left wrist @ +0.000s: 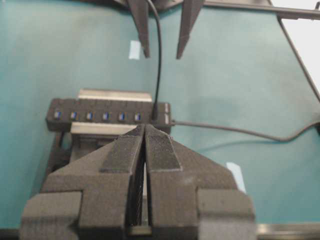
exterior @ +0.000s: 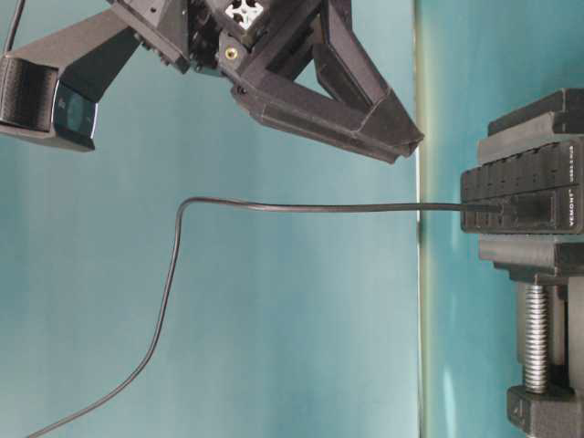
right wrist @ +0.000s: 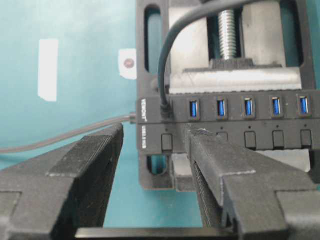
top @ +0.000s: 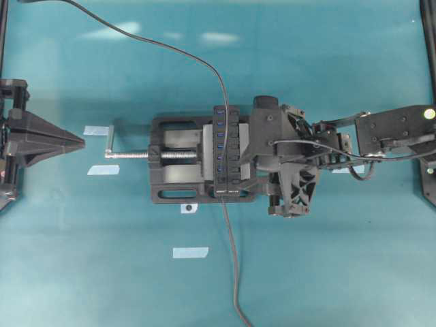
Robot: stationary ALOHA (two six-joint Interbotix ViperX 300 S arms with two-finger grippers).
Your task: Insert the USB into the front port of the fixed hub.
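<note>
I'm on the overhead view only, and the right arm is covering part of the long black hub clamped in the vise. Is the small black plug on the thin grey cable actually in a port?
Observer: Yes. The right wrist view shows the small black plug seated in the long black hub, in the slot next to the white lettering.
Operator: Is the right gripper holding it?
Observer: No. The right gripper is open and its fingers are off the plug, with nothing between them.
Operator: And the left one?
Observer: In the left wrist view the left gripper is shut, pads pressed together on nothing, short of the hub.
</note>
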